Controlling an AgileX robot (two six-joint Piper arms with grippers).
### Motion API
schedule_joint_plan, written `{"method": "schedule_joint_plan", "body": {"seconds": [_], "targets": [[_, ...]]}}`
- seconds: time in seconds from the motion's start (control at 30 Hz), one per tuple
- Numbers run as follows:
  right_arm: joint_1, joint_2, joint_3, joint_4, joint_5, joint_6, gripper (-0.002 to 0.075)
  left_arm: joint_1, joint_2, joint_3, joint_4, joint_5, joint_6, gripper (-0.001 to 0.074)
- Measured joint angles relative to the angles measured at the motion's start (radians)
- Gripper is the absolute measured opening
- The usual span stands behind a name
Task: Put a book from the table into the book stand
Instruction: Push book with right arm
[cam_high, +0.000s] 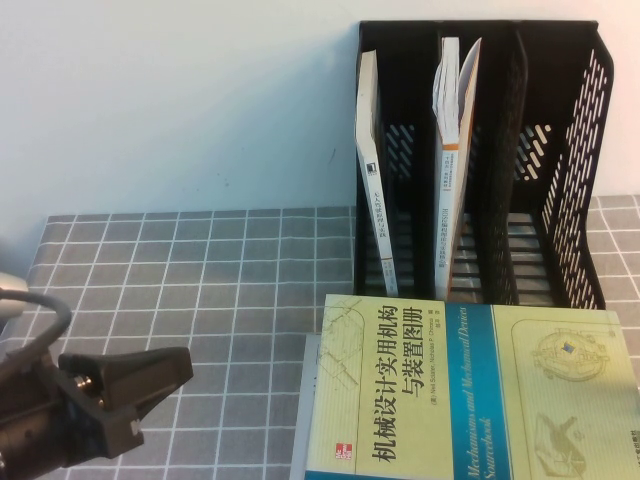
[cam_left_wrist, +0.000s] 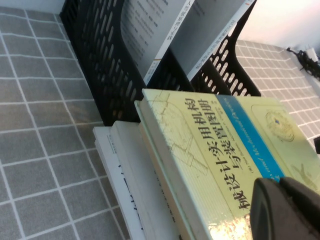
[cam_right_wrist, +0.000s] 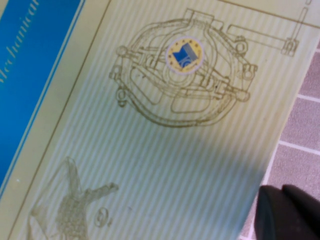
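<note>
The thick pale yellow-green book (cam_high: 470, 390) with a blue band lies flat, cover up, on the grid-cloth table (cam_high: 200, 270), on top of other books, just in front of the black book stand (cam_high: 575, 150). My left gripper (cam_high: 183, 366) is shut and empty, low over the table to the left of the book and apart from it. In the left wrist view its shut tips (cam_left_wrist: 282, 186) point toward the book (cam_left_wrist: 215, 140) and the stand (cam_left_wrist: 95, 55). My right gripper (cam_right_wrist: 281, 192) is outside the high view; it is shut and empty, beside the book's (cam_right_wrist: 150, 150) outer edge above the cloth (cam_right_wrist: 300, 130).
Two thin white-spined books (cam_high: 372, 170) (cam_high: 452, 170) stand in the stand's left and middle slots; the right slot (cam_high: 545, 200) holds nothing. Under the big book lie pale flat books (cam_left_wrist: 125, 170), their edges showing at its left (cam_high: 303, 410). A white wall is behind.
</note>
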Motion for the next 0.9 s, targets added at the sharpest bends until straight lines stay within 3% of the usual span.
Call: {"method": "schedule_joint_plan", "body": {"seconds": [0.63,0.9], "targets": [[0.0,0.067,-0.006,0.074,-0.034,-0.026,-0.0003,0.0,0.0,0.0,0.01,0.007,-0.002,-0.0003],[-0.002,0.071,-0.006,0.315,-0.006,-0.17,-0.0003,0.0,0.0,0.0,0.01,0.007,-0.007,-0.0003]]}}
